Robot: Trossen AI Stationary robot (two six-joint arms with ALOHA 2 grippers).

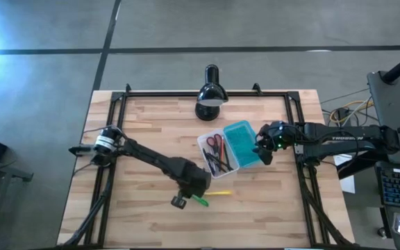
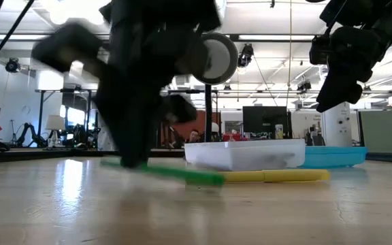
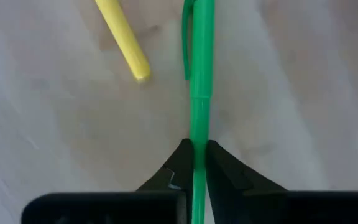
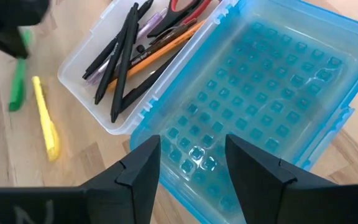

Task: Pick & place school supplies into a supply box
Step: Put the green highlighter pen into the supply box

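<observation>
A green pen (image 3: 197, 74) lies on the wooden table near its front middle, and my left gripper (image 3: 197, 155) is shut on it. A yellow pen (image 1: 219, 193) lies just beside it, between it and the supply box. The box's clear tray (image 1: 203, 142) holds red-handled scissors (image 4: 188, 6), black pens and an orange pen (image 4: 160, 50). Its teal lid (image 4: 272, 93) lies open flat to the tray's right. My right gripper (image 4: 191, 168) hovers open above the lid, touching nothing. My left gripper pinches the green pen's barrel (image 3: 198, 134) between its two fingertips, on the part away from the clip end. The fingers come steeply from above and lie across the pen. The pen stays low, its free end (image 2: 209, 180) on the table.
A black desk lamp (image 1: 210, 94) stands at the table's far edge, behind the box. Bare wood lies to the left and along the near edge. A black frame (image 1: 117, 104) runs along the table's sides.
</observation>
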